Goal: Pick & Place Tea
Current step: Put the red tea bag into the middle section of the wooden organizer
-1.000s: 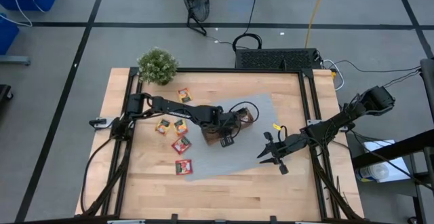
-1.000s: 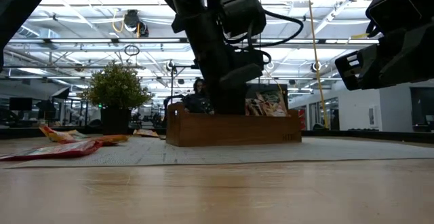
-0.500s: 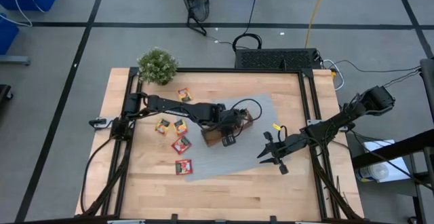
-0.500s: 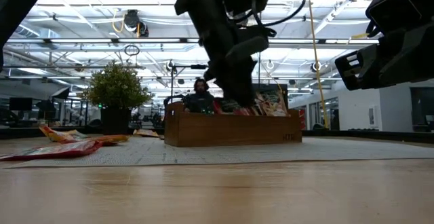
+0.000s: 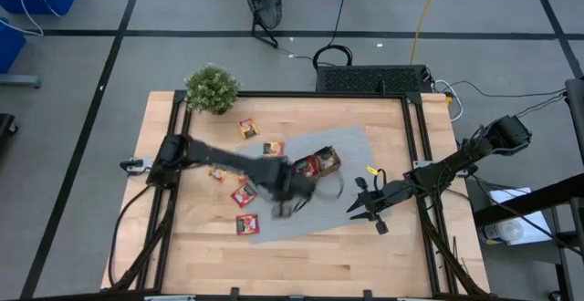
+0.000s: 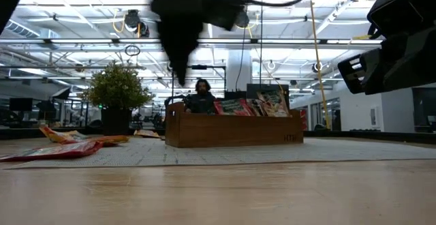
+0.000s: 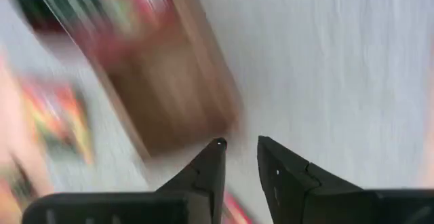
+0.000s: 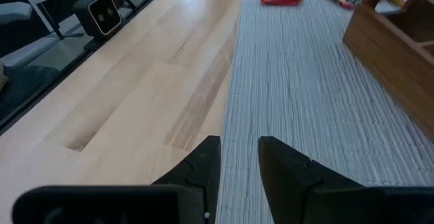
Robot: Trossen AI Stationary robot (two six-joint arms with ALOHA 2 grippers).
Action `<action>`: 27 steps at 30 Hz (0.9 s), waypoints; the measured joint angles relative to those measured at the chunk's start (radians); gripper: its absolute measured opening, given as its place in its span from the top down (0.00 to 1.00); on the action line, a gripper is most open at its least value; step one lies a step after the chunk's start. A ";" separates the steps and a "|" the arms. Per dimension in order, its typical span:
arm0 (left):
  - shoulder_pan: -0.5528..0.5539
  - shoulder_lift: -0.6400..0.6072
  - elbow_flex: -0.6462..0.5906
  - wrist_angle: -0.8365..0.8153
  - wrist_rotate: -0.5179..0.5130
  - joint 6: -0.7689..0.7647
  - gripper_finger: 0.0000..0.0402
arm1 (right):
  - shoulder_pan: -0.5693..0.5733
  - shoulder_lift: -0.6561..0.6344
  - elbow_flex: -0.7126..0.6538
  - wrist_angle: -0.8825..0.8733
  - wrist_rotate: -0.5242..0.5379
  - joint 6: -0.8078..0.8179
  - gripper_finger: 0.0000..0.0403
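Over the mat (image 5: pixel 351 150), just beside the tray (image 6: pixel 231 133): swinging the left gripper (image 7: pixel 239 141) away from the tray, so fast that it is blurring. Half a second ago, reaching down into the tray; now hanging clear of it and heading back toward the worktop's left edge.

Meaning for the job, most likely: finishing one drop and going for the next piece. Seeing red tea (image 6: pixel 248 107) standing in the tray. Seeing more tea (image 5: pixel 243 194) lying loose toward the left edge, some on the mat and some on the bare wood, still waiting to be picked up.

Keeping the left fingers (image 7: pixel 210 163) a little way apart, with only a thin gap. Holding nothing and touching nothing.

Near the mat's right edge: waiting with the right gripper (image 8: pixel 237 141), staying just where it was a second ago. Keeping its jaws a little way apart too, with nothing between them, hovering above the mat and well apart from the tea.
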 joint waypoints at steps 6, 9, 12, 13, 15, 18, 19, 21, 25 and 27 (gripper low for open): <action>-0.141 0.000 -0.014 -0.171 -0.068 -0.410 0.77 | 0.000 0.000 0.000 -0.009 0.000 0.000 0.77; -0.215 0.002 -0.025 -0.118 -0.040 -0.461 0.75 | 0.000 0.000 0.000 -0.007 -0.001 0.000 0.77; -0.282 0.001 -0.028 -0.055 -0.056 -0.519 0.68 | 0.000 0.000 0.000 -0.006 -0.002 0.000 0.77; -0.294 0.001 -0.039 -0.044 -0.061 -0.565 0.65 | 0.000 0.000 0.000 -0.003 -0.002 0.000 0.77; -0.307 0.001 -0.067 -0.034 -0.061 -0.657 0.59 | 0.000 0.000 0.000 0.004 -0.002 0.000 0.77; -0.317 0.001 -0.112 -0.040 -0.064 -0.793 0.49 | 0.000 0.000 0.000 0.011 -0.001 0.000 0.77; -0.315 0.000 -0.134 -0.029 -0.062 -0.853 0.46 | 0.000 0.000 0.000 0.011 -0.001 0.000 0.77; -0.309 0.000 -0.168 -0.002 -0.034 -0.930 0.42 | 0.000 0.000 0.000 0.016 -0.001 0.000 0.77; -0.298 0.000 -0.230 0.135 -0.015 -0.920 0.39 | 0.000 0.000 0.000 0.031 -0.001 -0.006 0.77; -0.295 0.000 -0.249 0.178 0.003 -0.897 0.39 | 0.000 0.000 0.000 0.041 -0.001 -0.007 0.77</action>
